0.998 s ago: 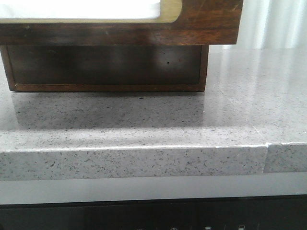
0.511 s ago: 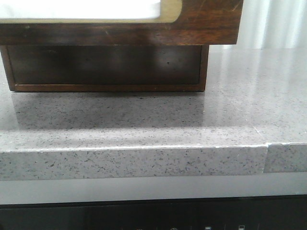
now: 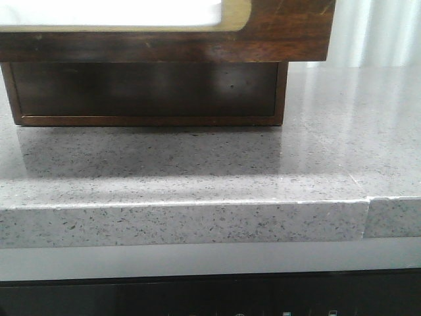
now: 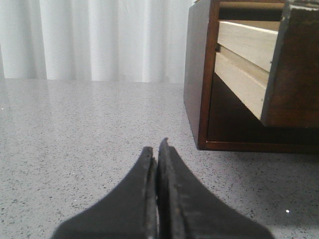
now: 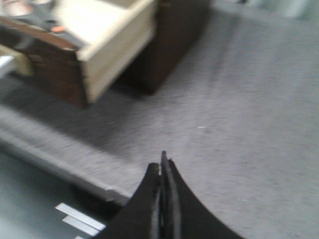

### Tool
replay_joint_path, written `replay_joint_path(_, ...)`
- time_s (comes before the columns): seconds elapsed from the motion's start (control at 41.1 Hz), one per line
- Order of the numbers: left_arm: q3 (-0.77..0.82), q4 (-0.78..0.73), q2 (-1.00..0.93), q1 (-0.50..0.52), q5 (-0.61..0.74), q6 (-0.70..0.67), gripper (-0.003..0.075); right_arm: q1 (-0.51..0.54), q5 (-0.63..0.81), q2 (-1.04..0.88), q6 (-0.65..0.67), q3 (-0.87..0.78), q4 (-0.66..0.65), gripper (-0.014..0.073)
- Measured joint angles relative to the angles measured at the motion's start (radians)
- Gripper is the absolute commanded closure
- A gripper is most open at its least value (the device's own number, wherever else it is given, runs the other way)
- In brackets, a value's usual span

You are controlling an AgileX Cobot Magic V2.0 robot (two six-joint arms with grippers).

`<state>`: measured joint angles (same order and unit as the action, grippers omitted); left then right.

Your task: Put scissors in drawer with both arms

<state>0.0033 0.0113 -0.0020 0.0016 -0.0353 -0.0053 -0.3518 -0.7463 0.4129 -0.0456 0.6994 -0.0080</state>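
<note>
Over the grey countertop (image 3: 197, 164) in the front view, the drawer (image 3: 283, 33) juts out of its dark cabinet (image 3: 145, 92); neither arm shows. In the left wrist view, the left gripper (image 4: 157, 149) is pressed closed on nothing, the drawer ahead and to one side. In the blurred right wrist view, the right gripper (image 5: 163, 164) is closed and empty; an orange-and-grey smear in the open drawer (image 5: 114, 35) may be the scissors (image 5: 52, 26). No writing is legible.
</note>
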Motion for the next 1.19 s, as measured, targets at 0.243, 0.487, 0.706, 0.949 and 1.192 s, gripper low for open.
replay_joint_path(0.243, 0.0, 0.0, 0.0, 0.0, 0.0, 0.0, 0.0741, 0.228, 0.322, -0.27, 0.0, -0.367, -0.016, 0.0711)
replay_joint_path(0.487, 0.0, 0.0, 0.0, 0.0, 0.0, 0.0, 0.0741, 0.311, 0.54, -0.414, 0.0, -0.626, -0.016, 0.0711)
replay_joint_path(0.706, 0.0, 0.0, 0.0, 0.0, 0.0, 0.0, 0.0741, 0.313, 0.666, -0.423, 0.0, -0.724, -0.016, 0.0711)
replay_joint_path(0.949, 0.0, 0.0, 0.0, 0.0, 0.0, 0.0, 0.0741, 0.313, 0.692, -0.423, 0.0, -0.724, -0.016, 0.0711)
replay_joint_path(1.192, 0.0, 0.0, 0.0, 0.0, 0.0, 0.0, 0.0741, 0.313, 0.705, -0.423, 0.002, -0.724, -0.016, 0.0711)
